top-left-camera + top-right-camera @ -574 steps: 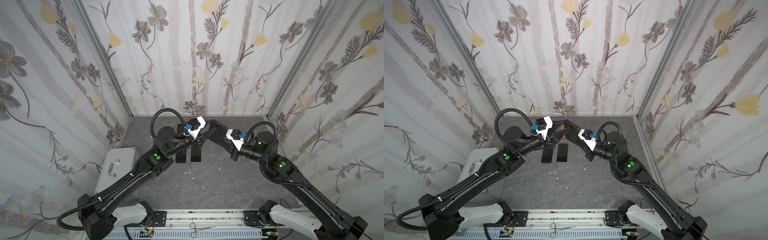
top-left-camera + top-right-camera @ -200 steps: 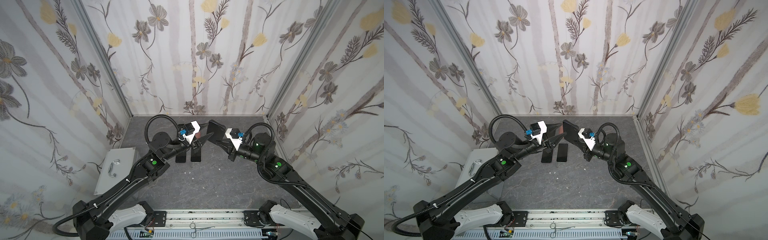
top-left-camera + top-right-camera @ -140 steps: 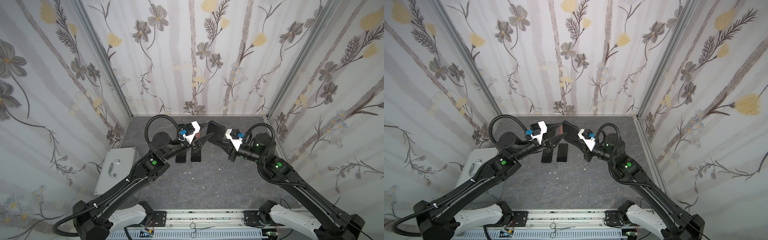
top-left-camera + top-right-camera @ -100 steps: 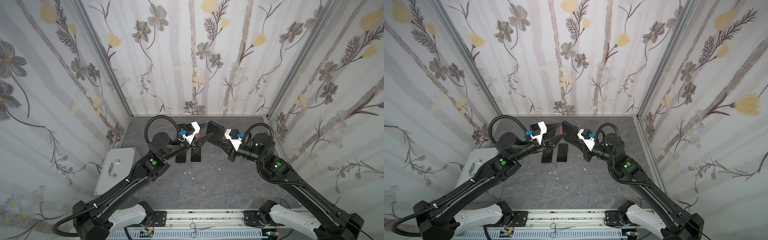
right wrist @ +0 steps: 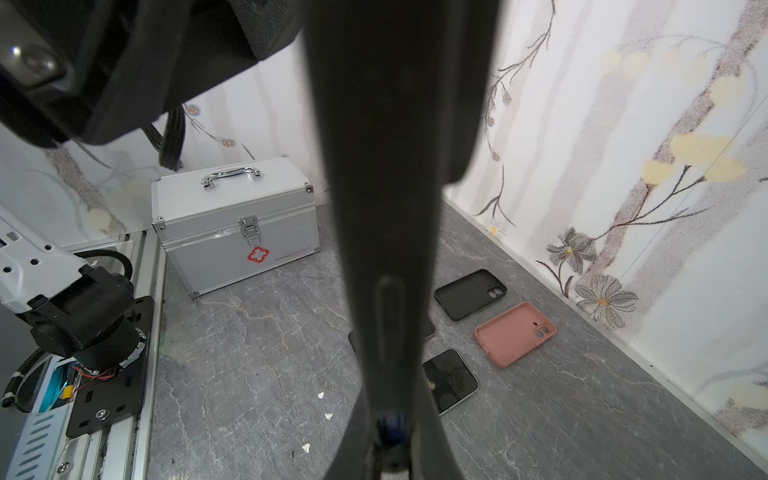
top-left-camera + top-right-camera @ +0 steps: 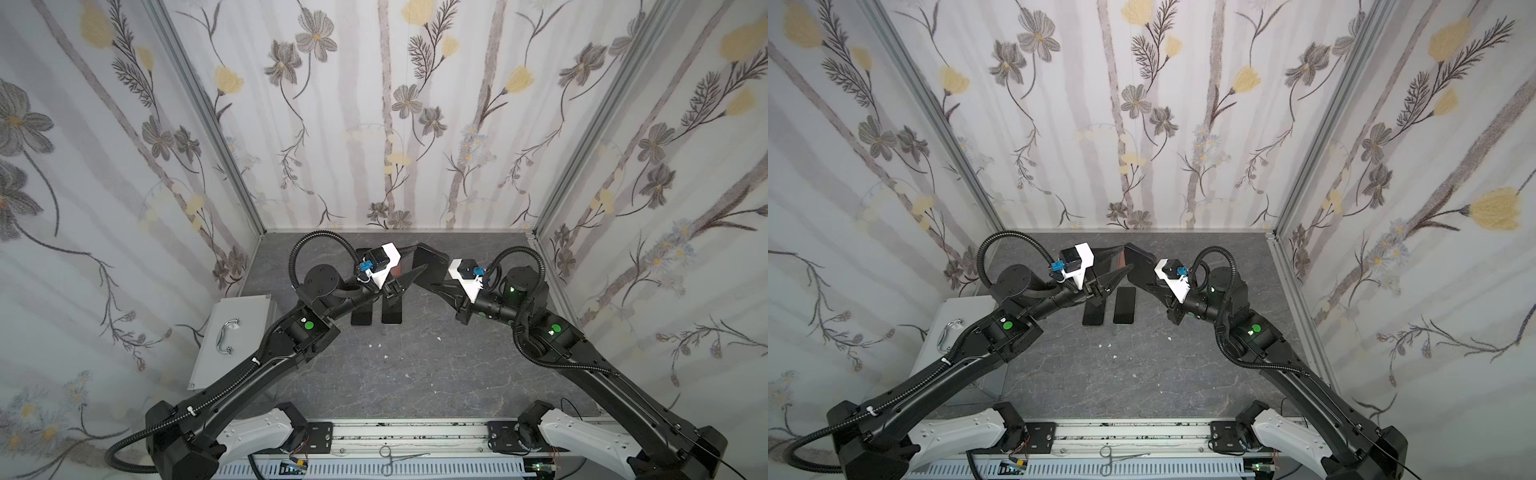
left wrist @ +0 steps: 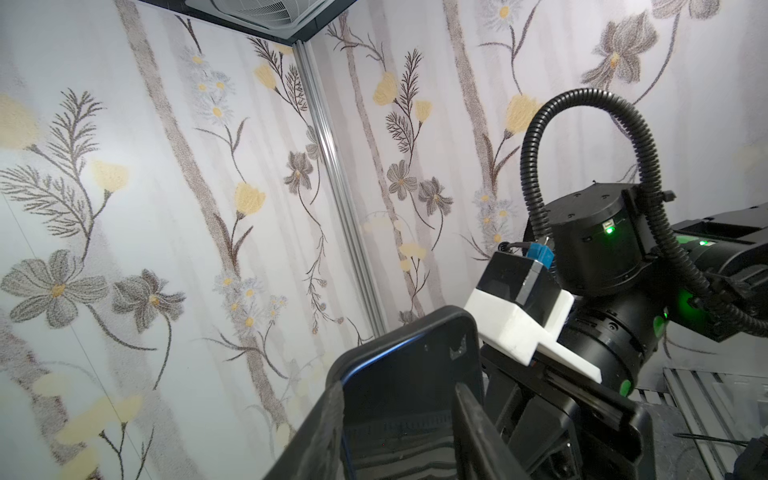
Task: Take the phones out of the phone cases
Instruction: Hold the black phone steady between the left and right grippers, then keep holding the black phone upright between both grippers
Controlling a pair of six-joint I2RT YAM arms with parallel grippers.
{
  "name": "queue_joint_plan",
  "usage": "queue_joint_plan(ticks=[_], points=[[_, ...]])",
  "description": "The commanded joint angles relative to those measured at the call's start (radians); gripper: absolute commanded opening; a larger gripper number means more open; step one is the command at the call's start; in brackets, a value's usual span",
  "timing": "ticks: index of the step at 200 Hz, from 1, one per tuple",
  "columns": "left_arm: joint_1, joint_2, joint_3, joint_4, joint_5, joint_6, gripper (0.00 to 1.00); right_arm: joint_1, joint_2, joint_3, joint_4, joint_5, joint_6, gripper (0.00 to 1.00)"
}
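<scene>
The phone case (image 6: 430, 266), with the phone (image 7: 395, 395) still seated in it, is held in the air between the two arms, above the far part of the table (image 6: 415, 374). It is clamped at one edge by the right gripper (image 6: 437, 286), whose jaws are closed on it. The left gripper (image 6: 416, 260) is placed at the opposite side with its jaws partly apart and the phone between them. Whether they press on it cannot be told. A slip is judged the main danger. If the case is levered hard, the narrow hold of the right gripper may be twisted loose, or the phone may spring out and fall on the hard, grey, stone-like surface, where two bare phones (image 6: 392, 313) are lying just below. An empty black case (image 5: 469, 294) and a pink case (image 5: 515, 333) are seen near the back wall. A silver box (image 6: 232, 332) is seen at the left, and floral wallpaper (image 6: 374, 124) on three sides.
</scene>
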Motion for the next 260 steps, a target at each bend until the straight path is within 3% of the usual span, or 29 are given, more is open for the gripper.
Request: queue_joint_plan(ticks=[1,260], points=[[0.0,-0.007,-0.004,0.04,-0.019,0.01,0.45,-0.001,-0.003,0.002,0.046,0.004,-0.014,0.0],[-0.001,0.035,0.005,0.042,-0.024,0.009,0.48,0.009,0.016,0.012,0.024,-0.096,-0.064,0.0]])
